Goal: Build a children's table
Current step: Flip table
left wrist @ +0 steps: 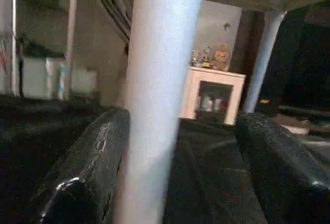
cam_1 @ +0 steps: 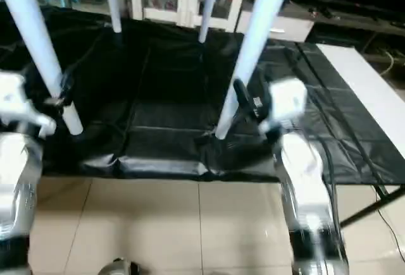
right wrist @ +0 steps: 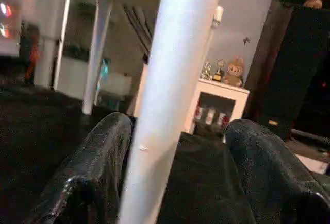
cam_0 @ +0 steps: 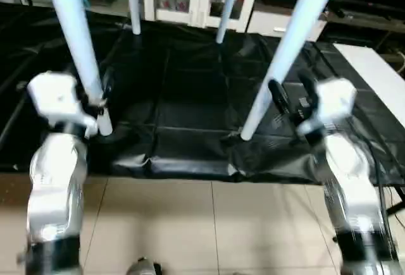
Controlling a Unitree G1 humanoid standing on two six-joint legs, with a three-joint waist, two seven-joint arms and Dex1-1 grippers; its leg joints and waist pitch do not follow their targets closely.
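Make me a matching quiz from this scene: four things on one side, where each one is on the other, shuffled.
1. left end effector
2. right end effector
3. flat white board
4. far legs

a. open short of near-right leg
b. standing at the far side of the black sheet
c. open around near-left leg
d. lying at the sheet's right side

Pairs: 1-c, 2-a, 3-d, 4-b

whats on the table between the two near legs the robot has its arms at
Nothing: between the left near leg and right near leg lies bare black sheet, seen in the left eye view.
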